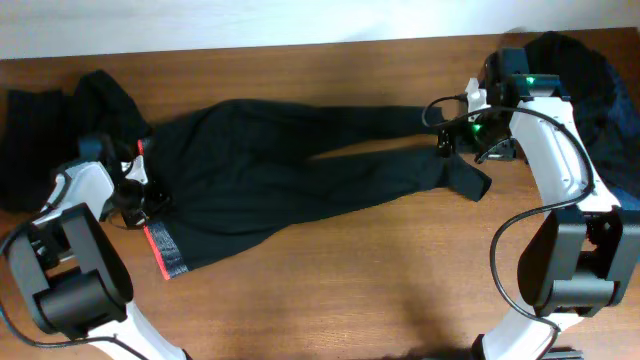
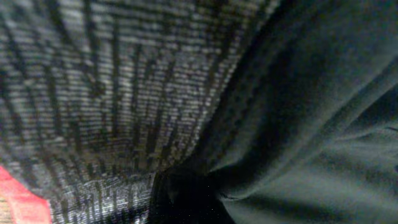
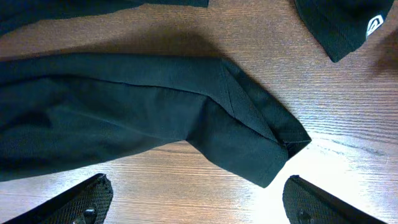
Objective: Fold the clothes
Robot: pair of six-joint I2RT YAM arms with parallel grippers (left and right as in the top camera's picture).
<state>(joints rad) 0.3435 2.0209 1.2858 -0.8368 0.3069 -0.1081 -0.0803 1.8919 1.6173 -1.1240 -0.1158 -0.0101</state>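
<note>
The black trousers lie flat across the middle of the table. At the left, the left gripper is pinched tight on their waistband. At the right, the right gripper hangs wide open over 1 leg end, holding nothing.

The trousers are matt black cloth; their waistband is coarse ribbed knit; the table is smooth wood with slight sheen.

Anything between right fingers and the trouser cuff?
Only bare table between the fingers of the right gripper and the cuff of the black trousers, per the right wrist view.
</note>
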